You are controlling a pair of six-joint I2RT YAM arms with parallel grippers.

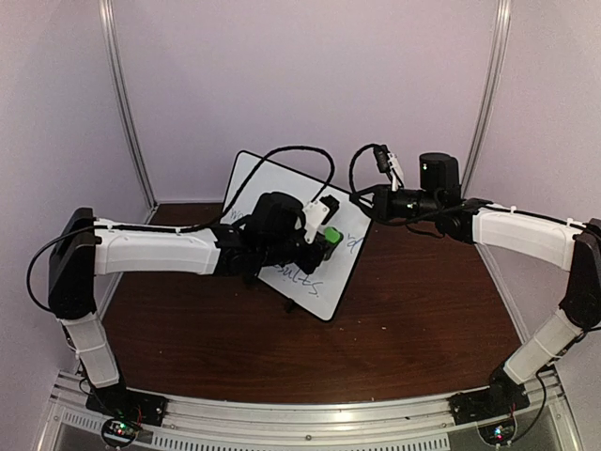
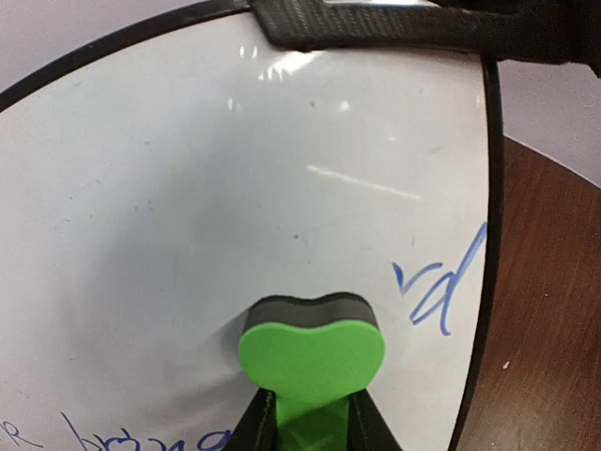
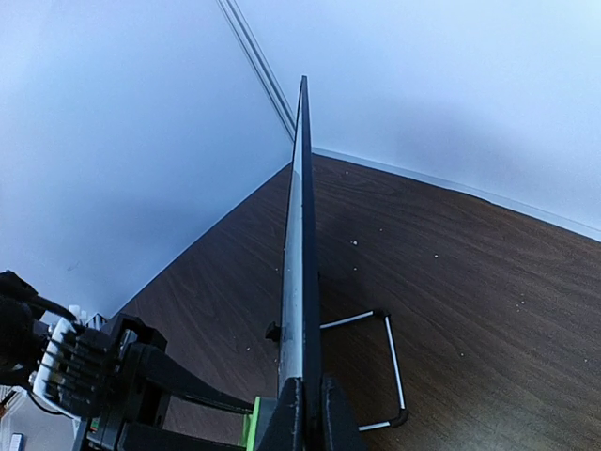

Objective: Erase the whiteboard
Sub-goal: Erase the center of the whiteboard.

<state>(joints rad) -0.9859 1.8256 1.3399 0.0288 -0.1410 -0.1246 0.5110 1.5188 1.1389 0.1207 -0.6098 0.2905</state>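
Note:
The whiteboard (image 1: 319, 282) stands tilted on the brown table, white with a thin black frame and blue handwriting. My left gripper (image 1: 326, 240) is shut on a green eraser (image 2: 312, 352) whose dark felt presses on the board (image 2: 188, 207). Blue writing shows right of the eraser (image 2: 441, 291) and at the bottom left. The area above the eraser is wiped blank. My right gripper (image 1: 368, 202) is shut on the board's top right edge (image 3: 302, 282), seen edge-on in the right wrist view.
The brown table (image 1: 423, 319) lies around the board. A wire stand (image 3: 390, 366) props the board from behind. White enclosure walls with metal rails (image 1: 127, 113) stand at the back and sides.

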